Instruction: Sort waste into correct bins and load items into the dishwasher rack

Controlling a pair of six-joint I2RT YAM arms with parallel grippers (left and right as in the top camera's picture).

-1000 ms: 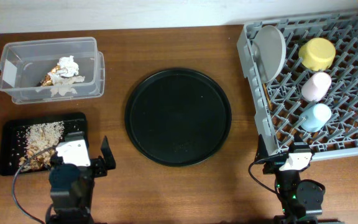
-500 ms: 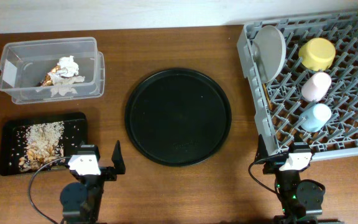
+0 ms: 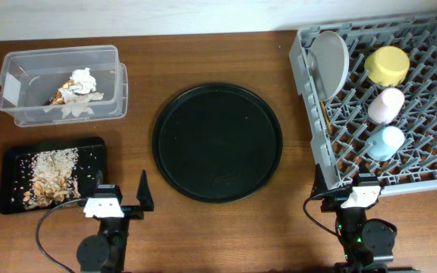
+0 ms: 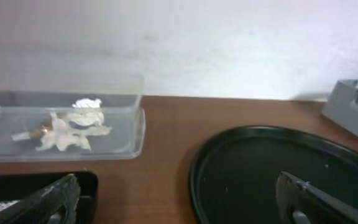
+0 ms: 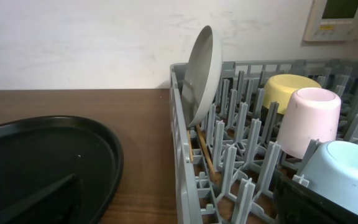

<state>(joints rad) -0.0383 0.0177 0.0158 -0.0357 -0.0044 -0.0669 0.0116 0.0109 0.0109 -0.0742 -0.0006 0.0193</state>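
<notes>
The clear tub [image 3: 118, 80] at the back left holds the white napkin [image 3: 83, 77] and the gold-brown wrapper [image 3: 59, 97]. The shallow black tray [image 3: 12, 155] holds the food scraps [image 3: 49, 180]. The grey rack [image 3: 315, 129] on the right holds the grey plate [image 3: 329, 62] on edge, the yellow bowl [image 3: 388, 65], the pink cup [image 3: 385, 105], the light-blue cup [image 3: 386, 142] and the chopsticks [image 3: 325, 114]. My left gripper [image 3: 121, 199] is open and empty, right of the black tray. My right gripper [image 3: 341, 189] is open at the rack's front left corner.
A large round black tray [image 3: 217, 142] lies in the middle. The left wrist view shows the tub [image 4: 126, 134], the shallow tray's corner [image 4: 87, 182] and the round tray [image 4: 260, 168]. The right wrist view shows the rack wall [image 5: 184, 180], plate [image 5: 201, 74] and cups.
My left gripper has moved a little right. The right arm has not moved.
</notes>
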